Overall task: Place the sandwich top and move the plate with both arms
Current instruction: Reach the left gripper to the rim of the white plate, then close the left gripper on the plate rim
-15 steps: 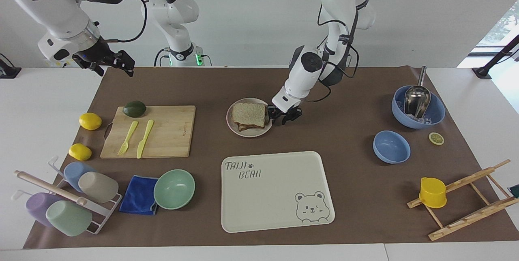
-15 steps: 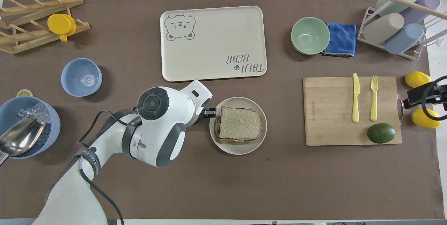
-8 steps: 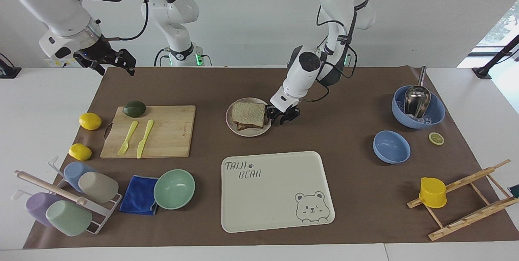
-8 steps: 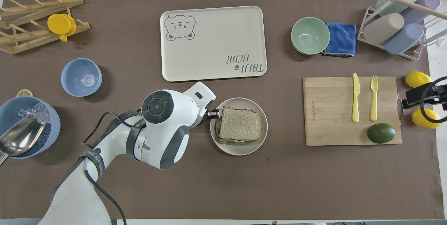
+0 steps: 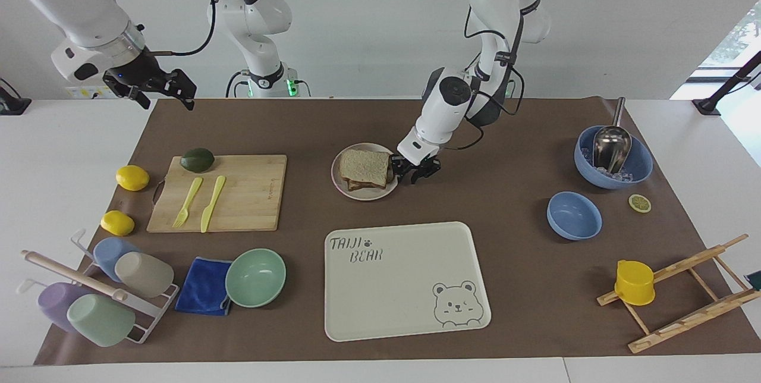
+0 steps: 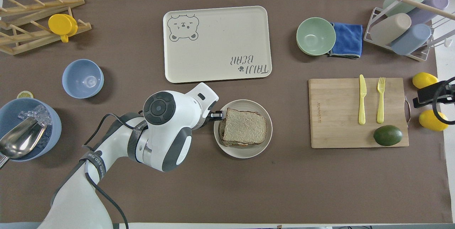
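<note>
Presently listed: sandwich top [image 5: 364, 164], laid on the stacked sandwich on the plate [image 5: 364, 194], mid-desk, nearer the robots than the tray [image 5: 410, 305]. Tray lettered "TAIJI BEAR", with a bear drawing. Left claw [image 5: 416, 173] sat low at the plate's rim toward the left arm's end; whether it gripped the rim could not be told. Right claw [image 5: 159, 87], jaws spread and empty, hung over the desk's edge at the right arm's end, waiting.

- sandwich top [image 5: 364, 165] sits on stack on plate [image 5: 364, 194], mid surface
- tray [image 5: 410, 317] farther from robots than plate
- cutting board [image 5: 255, 204] beside plate, toward right arm's end
- left claw [image 5: 415, 172] at plate rim
</note>
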